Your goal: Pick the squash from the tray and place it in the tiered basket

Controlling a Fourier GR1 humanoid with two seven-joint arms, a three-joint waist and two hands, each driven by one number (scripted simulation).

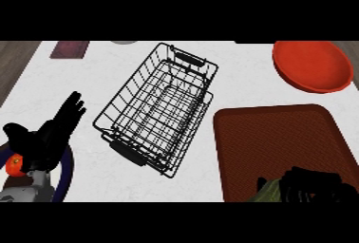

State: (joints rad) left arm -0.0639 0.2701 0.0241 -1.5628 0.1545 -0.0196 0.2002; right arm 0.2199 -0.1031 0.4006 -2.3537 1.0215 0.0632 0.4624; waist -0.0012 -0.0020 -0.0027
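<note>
The squash [266,192] shows as a green patch at the near edge of the dark red tray [280,137]. My right hand [313,184] is curled round it there, hiding most of it. The black wire tiered basket [158,107] stands in the middle of the counter, left of the tray, with nothing in it. My left hand [54,128] rests open at the lower left, fingers pointing up, well apart from the basket.
A red bowl [312,65] sits at the back right. A dark maroon flat object [70,49] lies at the back left, a grey round thing [124,42] beside it. A red-orange object [14,164] shows at the left edge by my left forearm.
</note>
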